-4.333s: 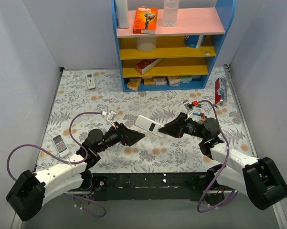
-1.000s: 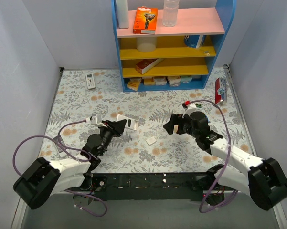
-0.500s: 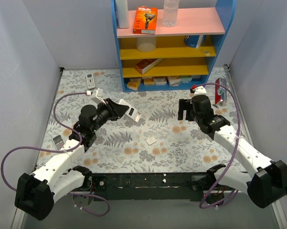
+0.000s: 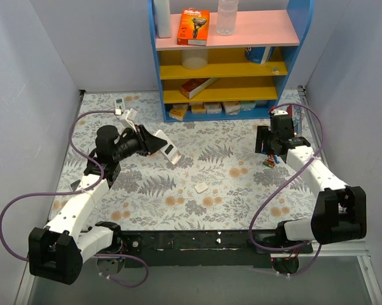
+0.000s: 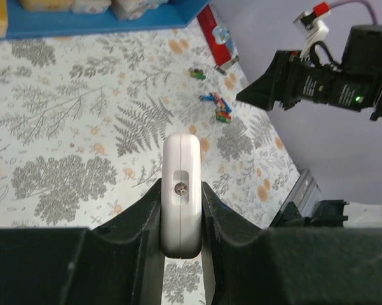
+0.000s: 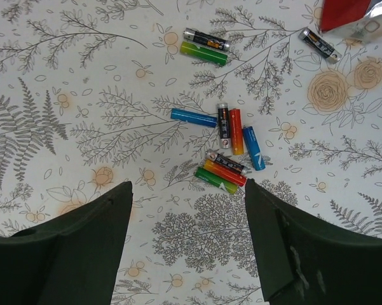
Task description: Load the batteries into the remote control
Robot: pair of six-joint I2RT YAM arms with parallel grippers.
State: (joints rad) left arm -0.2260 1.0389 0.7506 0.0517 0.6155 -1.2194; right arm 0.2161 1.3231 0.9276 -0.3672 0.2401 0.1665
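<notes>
The small mixed-colour cylindrical batteries lie loose on the floral surface before the right end of the blue shelf unit, straight below the right claw, jaws apart and empty (the nearest three cells slant across its gap). Before the shelf's left end, the left claw clamps the slim white remote control.

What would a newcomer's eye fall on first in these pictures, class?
The small colourful cylindrical batteries lie scattered on the floral tablecloth, right beneath the open right gripper. Next comes the slim white rectangular remote control, clamped in the left gripper. At the far edge stands a bright blue shelf unit with yellow and pink shelves.
</notes>
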